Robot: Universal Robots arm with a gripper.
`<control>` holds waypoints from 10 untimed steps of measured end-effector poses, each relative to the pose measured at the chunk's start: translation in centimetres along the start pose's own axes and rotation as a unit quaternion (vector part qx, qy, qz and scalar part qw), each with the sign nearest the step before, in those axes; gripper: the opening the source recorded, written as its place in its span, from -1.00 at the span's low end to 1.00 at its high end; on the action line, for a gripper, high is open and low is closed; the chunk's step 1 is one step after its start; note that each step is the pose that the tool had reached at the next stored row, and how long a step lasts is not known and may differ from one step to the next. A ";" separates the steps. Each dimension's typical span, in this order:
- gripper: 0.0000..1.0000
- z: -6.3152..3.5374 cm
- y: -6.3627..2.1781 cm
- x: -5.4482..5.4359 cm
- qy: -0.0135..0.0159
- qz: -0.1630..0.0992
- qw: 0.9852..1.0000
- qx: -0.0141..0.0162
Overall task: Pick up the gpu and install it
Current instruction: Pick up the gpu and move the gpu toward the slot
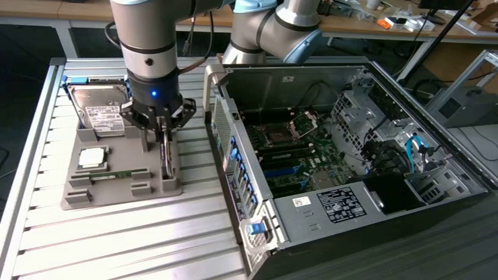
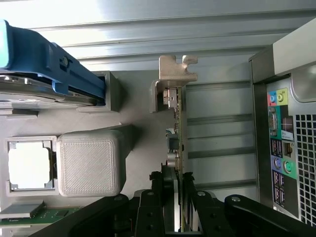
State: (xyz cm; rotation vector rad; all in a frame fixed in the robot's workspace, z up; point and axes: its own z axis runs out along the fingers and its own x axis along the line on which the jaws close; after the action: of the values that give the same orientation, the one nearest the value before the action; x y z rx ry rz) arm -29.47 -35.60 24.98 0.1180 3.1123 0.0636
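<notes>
Sheet-metal computer case [image 1: 350,146] is occupying the exterior view's right half, side open, its lower corner cut off by the frame. Grey tray [image 1: 116,195] is lying at the exterior view's left, partly hidden behind the arm [image 1: 151,41]. The gpu [image 2: 179,128] is standing on edge in the tray's slot, lower edge hidden, long axis running along the tray, bracket [image 2: 177,71] pointing toward the hard drive [image 1: 97,111] end. The gripper [image 2: 178,190] is clamping the card's two faces.
</notes>
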 end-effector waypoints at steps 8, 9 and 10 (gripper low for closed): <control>-0.46 -0.13 0.00 0.0 0.000 0.000 1.000 0.000; -0.46 -0.15 0.00 0.0 0.000 0.000 1.000 0.000; -0.46 -0.17 0.01 0.0 0.000 0.000 1.000 0.000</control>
State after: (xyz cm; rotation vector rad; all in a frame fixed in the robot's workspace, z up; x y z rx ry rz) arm -29.47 -35.60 25.15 0.1179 3.1125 0.0635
